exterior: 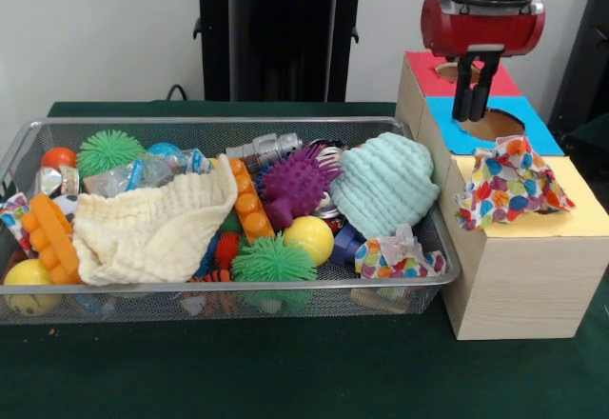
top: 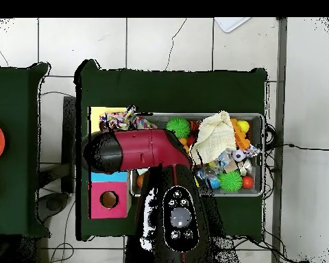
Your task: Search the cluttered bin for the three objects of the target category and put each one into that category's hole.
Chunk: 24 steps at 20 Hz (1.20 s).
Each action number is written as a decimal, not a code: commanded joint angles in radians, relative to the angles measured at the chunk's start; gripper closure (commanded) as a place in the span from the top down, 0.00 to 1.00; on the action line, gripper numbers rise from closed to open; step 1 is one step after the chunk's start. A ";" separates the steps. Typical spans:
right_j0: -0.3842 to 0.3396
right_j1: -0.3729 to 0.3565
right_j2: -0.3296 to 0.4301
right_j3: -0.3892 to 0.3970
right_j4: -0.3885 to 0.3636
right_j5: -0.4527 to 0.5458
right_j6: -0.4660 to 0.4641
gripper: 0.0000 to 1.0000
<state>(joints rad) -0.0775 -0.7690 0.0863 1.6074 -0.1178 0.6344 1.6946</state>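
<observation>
Both fingers (exterior: pixel 464 95) of the gripper (exterior: pixel 474 114) hang straight down, almost touching each other, and nothing is between them; the gripper is empty and hovers over the blue-topped box (exterior: pixel 542 133), just beside its hole.

Going from near to far in the front view: the bin (exterior: pixel 143 297) stands on the dark green table (exterior: pixel 285 371), with the wooden boxes touching its right end. At the bin's near right corner lies one dotted cloth piece (exterior: pixel 400 257), partly resting on the rim. Near it are a green spiky ball (exterior: pixel 273 259) and a yellow ball (exterior: pixel 309 238). The cream knit cloth (exterior: pixel 152 229) covers much of the bin's left half, with orange blocks (exterior: pixel 52 238) beside it at the left. Further back are the purple spiky ball (exterior: pixel 295 183) and the mint knit cloth (exterior: pixel 385 183), which sits against the bin's right end.

On the yellow-topped box (exterior: pixel 580 214) a second dotted cloth piece (exterior: pixel 509 183) lies crumpled over the hole, so the hole itself is almost fully hidden; I cannot tell if the cloth is partly inside. A third piece lies at the bin's left rim. Behind the blue top is the red-topped box (exterior: pixel 419 65).

In the overhead view the red arm (top: pixel 140 151) covers the left end of the bin and the blue top.
</observation>
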 commanded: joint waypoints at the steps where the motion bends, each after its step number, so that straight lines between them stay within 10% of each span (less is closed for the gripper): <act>1: -0.031 -0.101 0.036 -0.029 -0.005 0.256 -0.029 0.00; 10: -0.135 -0.203 0.100 -0.025 -0.020 0.337 -0.180 0.00; 24: -0.155 -0.104 0.148 -0.188 -0.009 0.247 -0.019 0.00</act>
<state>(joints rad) -0.2291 -0.9474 0.1367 1.4752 -0.1203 0.8748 1.6946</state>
